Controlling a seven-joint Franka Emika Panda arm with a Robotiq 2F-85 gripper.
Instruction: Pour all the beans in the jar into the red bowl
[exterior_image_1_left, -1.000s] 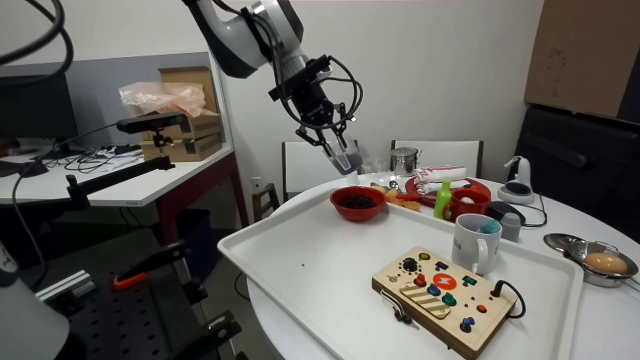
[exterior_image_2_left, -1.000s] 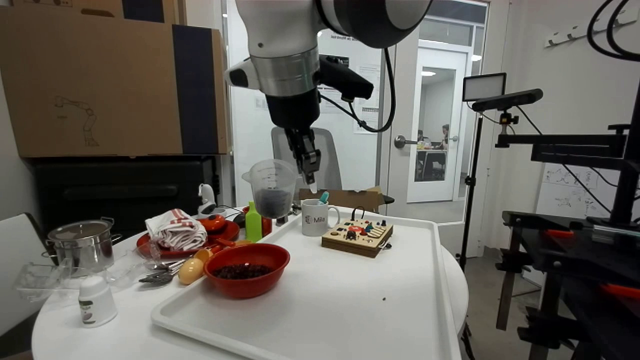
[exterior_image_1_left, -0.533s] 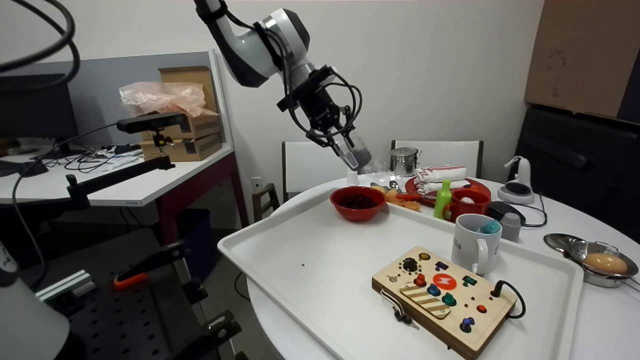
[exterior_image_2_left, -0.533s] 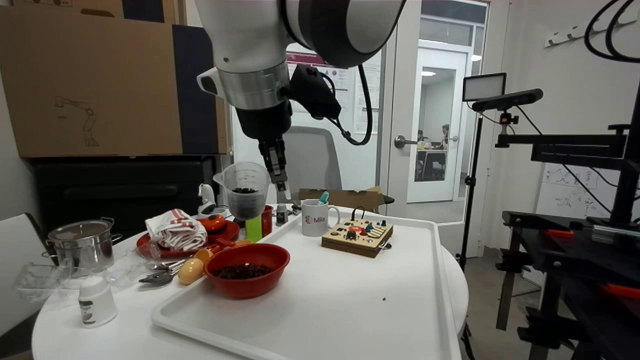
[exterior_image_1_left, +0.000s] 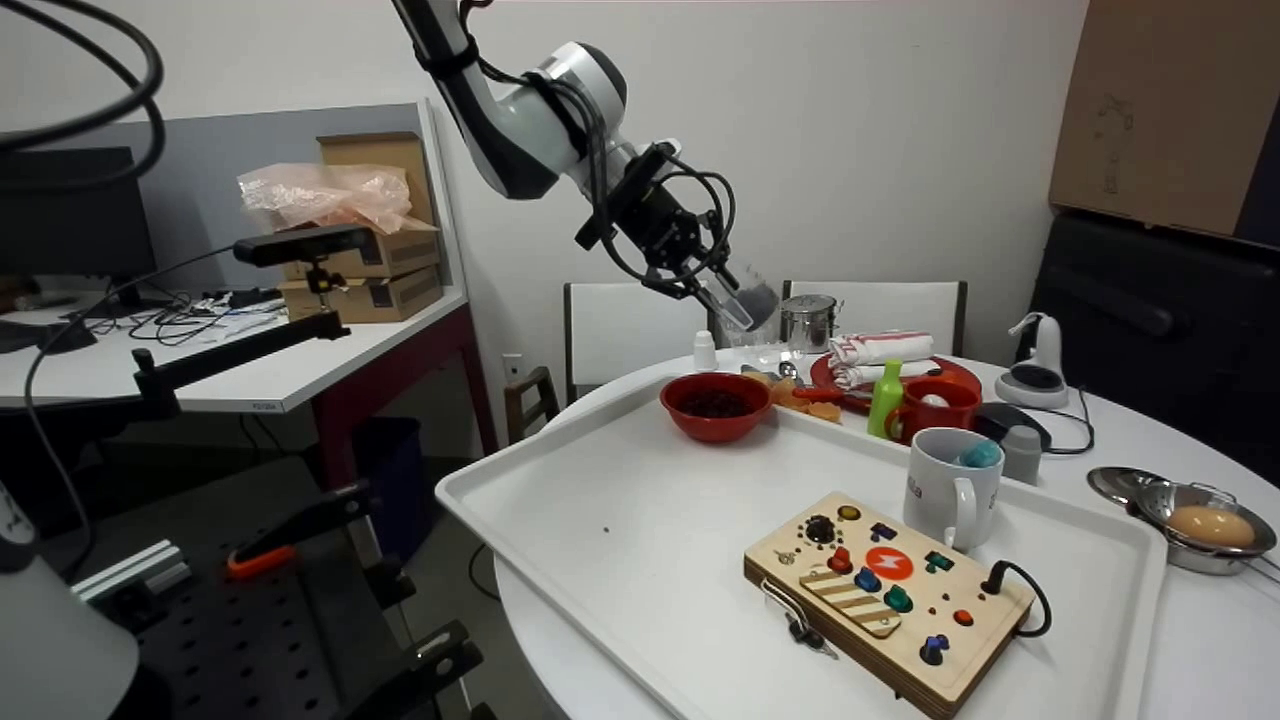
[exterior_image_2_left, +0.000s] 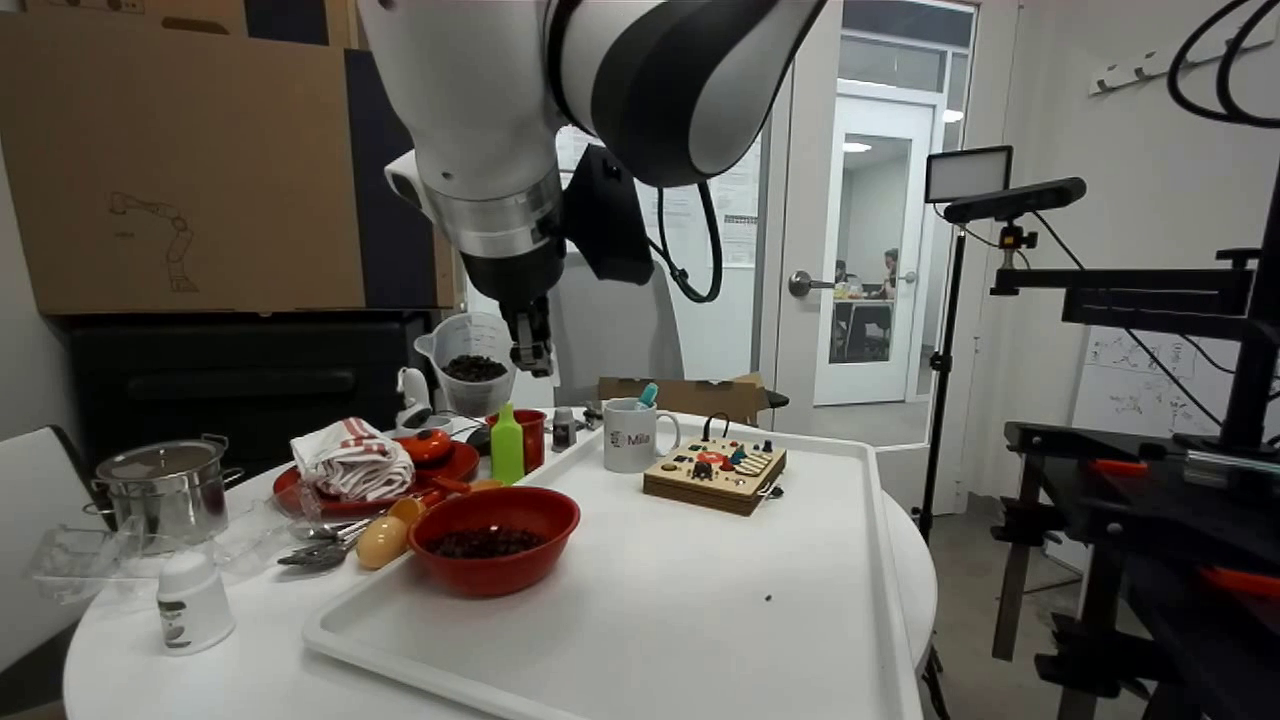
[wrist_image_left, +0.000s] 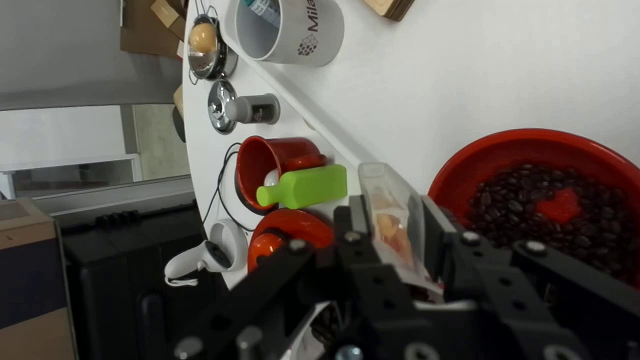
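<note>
White wall (exterior_image_1_left: 850, 150) backs your round white desk (exterior_image_2_left: 262, 665) in an exterior view. Your arm (exterior_image_1_left: 540, 135) comes down from the top there, bent and slanting low to the right, its end raised above the desk. Your white tray (exterior_image_2_left: 680, 600) lies flat on that desk, and its raised rim bounds your working room; in an exterior view a corner of it shows past the desk's curved edge. Outside the rim you have a crowded stretch: a red plate (exterior_image_2_left: 462, 465) with a striped towel (exterior_image_2_left: 350, 465), and a green bottle (exterior_image_2_left: 507, 450) near it. Inside, your widest open floor runs between the wooden control board (exterior_image_1_left: 925, 610) and the red bowl (exterior_image_2_left: 497, 577), which stands upright near the rim. A white mug (exterior_image_2_left: 625, 455) stands in the tray just beside the board. Your see-through jar (exterior_image_2_left: 478, 335) is up off the desk, higher than the red bowl in both exterior views, and tilted, its mouth facing the camera in an exterior view. Your claw (wrist_image_left: 398, 210) is closed on the jar's handle (wrist_image_left: 402, 197) from both sides; in the wrist view the bowl lies just to its right. Dark beans (exterior_image_2_left: 473, 368) sit in the jar, and more beans (wrist_image_left: 520, 210) spread over the bowl's floor around a bare red patch. One dark speck (exterior_image_2_left: 768, 598) lies on the tray.
</note>
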